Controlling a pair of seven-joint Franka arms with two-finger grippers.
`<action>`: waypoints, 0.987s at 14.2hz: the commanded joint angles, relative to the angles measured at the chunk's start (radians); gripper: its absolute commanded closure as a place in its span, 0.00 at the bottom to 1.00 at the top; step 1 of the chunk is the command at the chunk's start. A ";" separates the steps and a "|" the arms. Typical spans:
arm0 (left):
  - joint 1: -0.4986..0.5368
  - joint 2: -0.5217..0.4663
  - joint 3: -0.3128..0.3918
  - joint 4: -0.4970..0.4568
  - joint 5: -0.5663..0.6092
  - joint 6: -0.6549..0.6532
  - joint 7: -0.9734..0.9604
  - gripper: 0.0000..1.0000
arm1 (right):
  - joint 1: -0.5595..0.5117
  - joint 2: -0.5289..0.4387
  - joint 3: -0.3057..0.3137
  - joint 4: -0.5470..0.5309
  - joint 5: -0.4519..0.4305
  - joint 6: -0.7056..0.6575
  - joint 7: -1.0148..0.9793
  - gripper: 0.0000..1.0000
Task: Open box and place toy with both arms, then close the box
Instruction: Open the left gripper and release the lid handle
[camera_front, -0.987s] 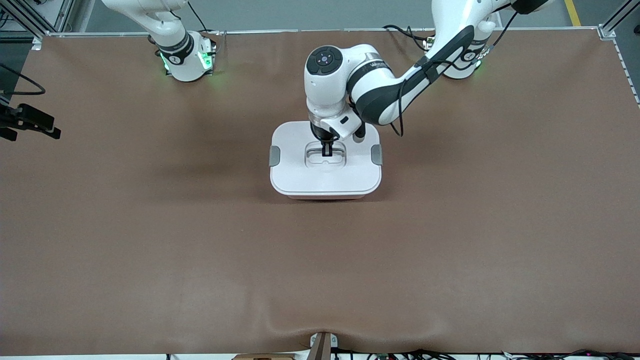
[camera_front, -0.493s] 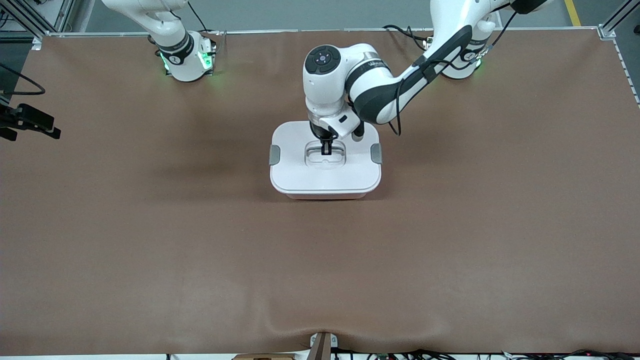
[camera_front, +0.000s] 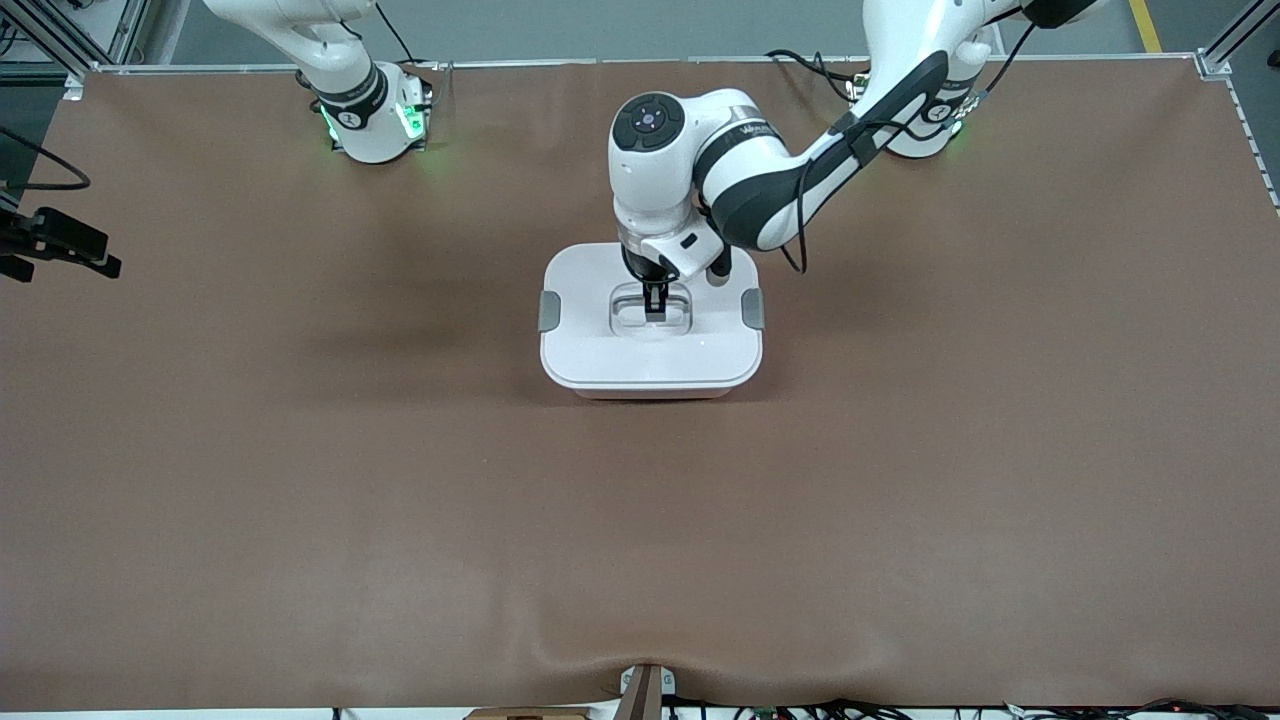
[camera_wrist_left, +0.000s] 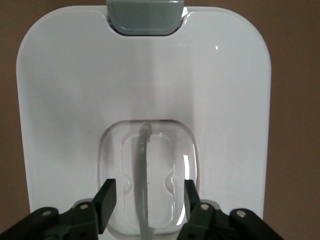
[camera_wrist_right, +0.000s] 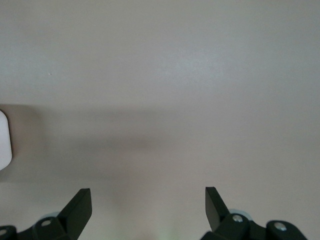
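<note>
left tool open astride the handle on the closed box; right tool open.

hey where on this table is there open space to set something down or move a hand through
The brown table is bare between the box and the front camera, and toward both arms' ends beside the box. It is crowded only over the lid handle, where the left tool hangs open. The right tool waits open.
</note>
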 joint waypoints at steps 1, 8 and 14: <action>0.043 -0.038 -0.013 0.069 0.009 -0.098 0.084 0.00 | -0.017 -0.015 0.012 -0.002 -0.008 -0.002 -0.009 0.00; 0.256 -0.160 -0.020 0.176 -0.207 -0.272 0.757 0.00 | -0.009 -0.017 0.015 0.001 0.005 -0.010 0.047 0.00; 0.416 -0.265 -0.015 0.175 -0.201 -0.487 1.341 0.00 | -0.006 -0.017 0.018 0.001 0.003 -0.004 0.047 0.00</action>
